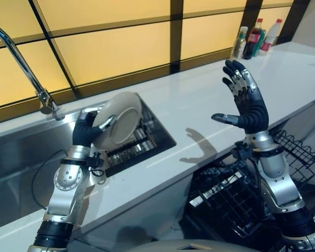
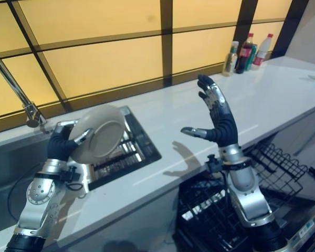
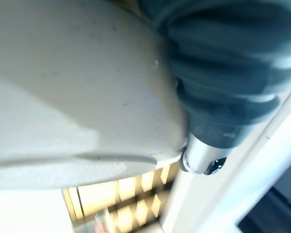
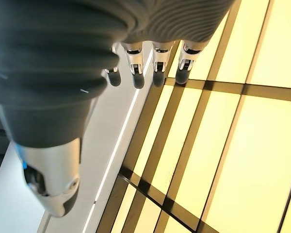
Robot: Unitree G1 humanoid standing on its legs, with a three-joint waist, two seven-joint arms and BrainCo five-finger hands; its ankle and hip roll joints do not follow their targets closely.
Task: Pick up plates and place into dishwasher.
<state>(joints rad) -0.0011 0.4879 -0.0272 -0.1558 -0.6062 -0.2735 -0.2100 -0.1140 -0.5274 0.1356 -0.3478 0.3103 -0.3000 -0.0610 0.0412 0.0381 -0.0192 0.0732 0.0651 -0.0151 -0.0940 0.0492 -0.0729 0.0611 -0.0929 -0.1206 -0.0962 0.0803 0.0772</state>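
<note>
A round cream plate (image 1: pixel 119 119) is held tilted above the sink (image 1: pixel 21 152), over the dark rack (image 1: pixel 130 147) inside it. My left hand (image 1: pixel 86 131) is shut on the plate's lower left rim, thumb across its face; close up, the plate's (image 3: pixel 72 92) pale underside lies against the hand's dark cover (image 3: pixel 228 68). My right hand (image 1: pixel 247 100) is raised over the white counter (image 1: pixel 199 113), palm forward, fingers spread and straight, holding nothing. The open dishwasher's black wire rack (image 1: pixel 228 194) sits below the counter edge, under the right arm.
A curved steel tap (image 1: pixel 26 68) arches over the sink's left part. Several bottles (image 1: pixel 254 38) stand at the counter's far right corner. Yellow panelled windows with dark frames run behind the counter. The dishwasher rack's side (image 1: pixel 299 152) juts out at the right.
</note>
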